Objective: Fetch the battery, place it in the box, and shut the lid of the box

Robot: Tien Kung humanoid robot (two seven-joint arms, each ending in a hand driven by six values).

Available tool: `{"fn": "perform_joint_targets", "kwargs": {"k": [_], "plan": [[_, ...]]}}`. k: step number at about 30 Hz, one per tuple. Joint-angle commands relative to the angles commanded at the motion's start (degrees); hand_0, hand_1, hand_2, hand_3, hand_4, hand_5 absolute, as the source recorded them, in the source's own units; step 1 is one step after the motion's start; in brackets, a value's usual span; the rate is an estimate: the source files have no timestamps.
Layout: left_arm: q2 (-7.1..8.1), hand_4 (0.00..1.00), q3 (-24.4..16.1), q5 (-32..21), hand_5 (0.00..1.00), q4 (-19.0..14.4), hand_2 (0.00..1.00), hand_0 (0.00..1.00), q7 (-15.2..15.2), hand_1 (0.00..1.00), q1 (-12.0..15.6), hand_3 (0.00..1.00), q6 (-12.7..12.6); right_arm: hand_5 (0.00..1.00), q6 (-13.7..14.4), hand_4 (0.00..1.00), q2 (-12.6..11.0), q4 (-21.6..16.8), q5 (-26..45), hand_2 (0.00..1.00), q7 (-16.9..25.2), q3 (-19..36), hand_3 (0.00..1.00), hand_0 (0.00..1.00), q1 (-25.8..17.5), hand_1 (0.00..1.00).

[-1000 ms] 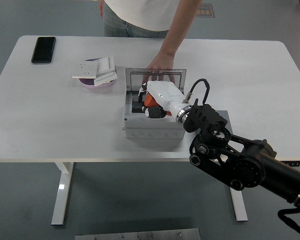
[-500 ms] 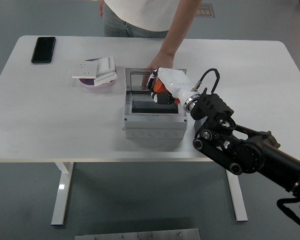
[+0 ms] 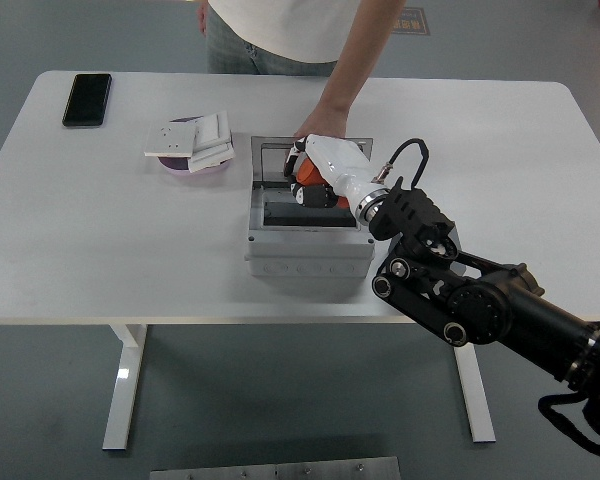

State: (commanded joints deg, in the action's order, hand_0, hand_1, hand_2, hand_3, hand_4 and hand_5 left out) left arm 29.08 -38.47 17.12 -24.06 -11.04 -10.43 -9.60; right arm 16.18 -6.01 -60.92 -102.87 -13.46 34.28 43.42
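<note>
The right white robot hand point(image 3: 315, 180), fingers curled, is held at the raised lid point(image 3: 280, 160) of the open grey plastic box point(image 3: 305, 250); lid closing is judged pending.

No text or label can be read.

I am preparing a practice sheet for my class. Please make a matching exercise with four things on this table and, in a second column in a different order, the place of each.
Things:
1. phone
2. box
3. right robot hand
4. person's hand

Places:
A. at the hinged lid, over the far part of the box
B. far left corner of the table
C. middle of the table, lid standing open
D. behind the lid, at the box's far side

Pairs: 1-B, 2-C, 3-A, 4-D
</note>
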Motion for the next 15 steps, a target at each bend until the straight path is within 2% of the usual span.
{"fn": "perform_joint_targets", "kwargs": {"k": [15], "plan": [[-0.07, 0.565, 0.1, -0.12, 0.073, 0.03, 0.598, 0.585, 0.11, 0.752, -0.24, 0.549, 0.03, 0.002, 2.02, 0.114, 1.27, 0.95, 1.37, 0.31, 1.51, -0.67, 0.32, 0.248, -0.35, 0.239]]}}
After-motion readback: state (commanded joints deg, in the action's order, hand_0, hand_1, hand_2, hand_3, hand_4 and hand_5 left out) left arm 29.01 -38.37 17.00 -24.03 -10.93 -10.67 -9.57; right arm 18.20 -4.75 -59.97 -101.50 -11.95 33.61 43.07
